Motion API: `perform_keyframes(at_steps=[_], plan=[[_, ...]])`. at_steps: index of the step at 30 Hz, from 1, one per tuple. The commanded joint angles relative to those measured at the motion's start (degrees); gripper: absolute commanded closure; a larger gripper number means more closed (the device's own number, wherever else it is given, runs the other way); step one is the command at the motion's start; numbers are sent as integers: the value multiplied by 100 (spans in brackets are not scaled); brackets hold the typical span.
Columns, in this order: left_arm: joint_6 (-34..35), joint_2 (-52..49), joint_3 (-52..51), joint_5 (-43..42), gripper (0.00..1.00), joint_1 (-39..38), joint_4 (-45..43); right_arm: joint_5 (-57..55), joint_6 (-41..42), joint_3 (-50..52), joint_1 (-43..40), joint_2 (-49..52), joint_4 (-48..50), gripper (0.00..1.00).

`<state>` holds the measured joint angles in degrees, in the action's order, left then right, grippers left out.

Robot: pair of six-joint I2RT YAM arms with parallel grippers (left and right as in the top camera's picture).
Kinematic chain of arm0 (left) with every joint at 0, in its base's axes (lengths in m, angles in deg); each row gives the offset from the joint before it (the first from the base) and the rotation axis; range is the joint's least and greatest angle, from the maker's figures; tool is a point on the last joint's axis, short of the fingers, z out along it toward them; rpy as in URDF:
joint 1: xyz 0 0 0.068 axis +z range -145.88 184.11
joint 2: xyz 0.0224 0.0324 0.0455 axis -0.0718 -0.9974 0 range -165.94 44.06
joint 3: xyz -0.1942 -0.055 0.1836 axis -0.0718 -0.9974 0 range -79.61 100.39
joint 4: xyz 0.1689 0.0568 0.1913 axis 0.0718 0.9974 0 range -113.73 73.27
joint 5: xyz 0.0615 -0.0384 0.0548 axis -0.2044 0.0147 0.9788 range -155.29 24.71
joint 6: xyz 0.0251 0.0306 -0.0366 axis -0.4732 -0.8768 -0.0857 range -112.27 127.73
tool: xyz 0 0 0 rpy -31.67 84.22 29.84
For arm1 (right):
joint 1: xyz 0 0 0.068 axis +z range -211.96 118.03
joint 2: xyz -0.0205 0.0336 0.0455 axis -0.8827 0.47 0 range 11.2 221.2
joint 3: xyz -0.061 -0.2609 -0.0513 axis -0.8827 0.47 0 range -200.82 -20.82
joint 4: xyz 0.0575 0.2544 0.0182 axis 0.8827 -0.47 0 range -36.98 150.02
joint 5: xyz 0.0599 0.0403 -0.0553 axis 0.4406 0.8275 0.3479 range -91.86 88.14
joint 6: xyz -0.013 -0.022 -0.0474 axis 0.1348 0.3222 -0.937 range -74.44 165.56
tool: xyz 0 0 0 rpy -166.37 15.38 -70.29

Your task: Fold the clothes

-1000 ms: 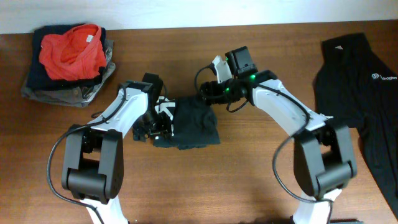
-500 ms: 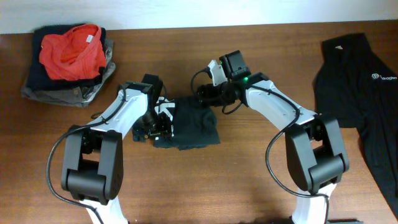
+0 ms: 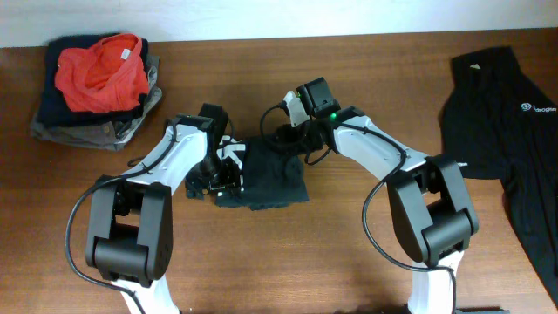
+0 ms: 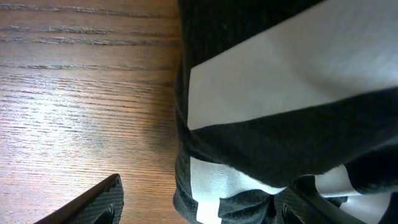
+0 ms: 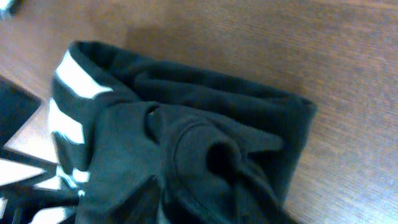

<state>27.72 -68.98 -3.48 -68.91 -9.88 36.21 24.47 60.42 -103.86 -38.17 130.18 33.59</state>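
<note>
- Folded black shirt (image 3: 275, 179) with white print lies bunched at the table (image 3: 349, 253) centre, between both arms.
- Left gripper (image 3: 218, 174) sits at its 9 o'clock edge, jaws wide and straddling the hem. One finger is clear of the cloth, so nothing is clamped.
- Right gripper (image 3: 283, 138) is at its 12 o'clock edge. Its fingers don't show, so I can't tell grip or opening.
- Flat black shirt (image 3: 497, 131) lies at 3 o'clock, a clothes pile (image 3: 96, 87) at 10 o'clock.
- Likely soft, light, limp and not fragile, and the layers slide. Best pinch a thick folded edge or corner through all layers.
</note>
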Motion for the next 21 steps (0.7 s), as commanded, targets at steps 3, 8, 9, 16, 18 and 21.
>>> perform_keyframes(at_steps=[3,8,9,16,18,21], plan=[[-11,87,-111,90,23,4,9,-404,70,-146,-26,63,-44,82],[-11,87,-111,470,23,20,76,-682,70,-249,-188,63,-354,96],[-11,87,-111,562,23,37,107,-780,68,-302,-225,63,-472,96],[-33,87,-109,671,23,339,245,-1309,17,-1067,-356,61,-1604,96],[-33,87,-109,723,23,431,291,-1648,24,-1414,-356,61,-2039,96],[-33,87,-107,844,23,533,415,-2013,31,-1906,-358,61,-2680,92]])
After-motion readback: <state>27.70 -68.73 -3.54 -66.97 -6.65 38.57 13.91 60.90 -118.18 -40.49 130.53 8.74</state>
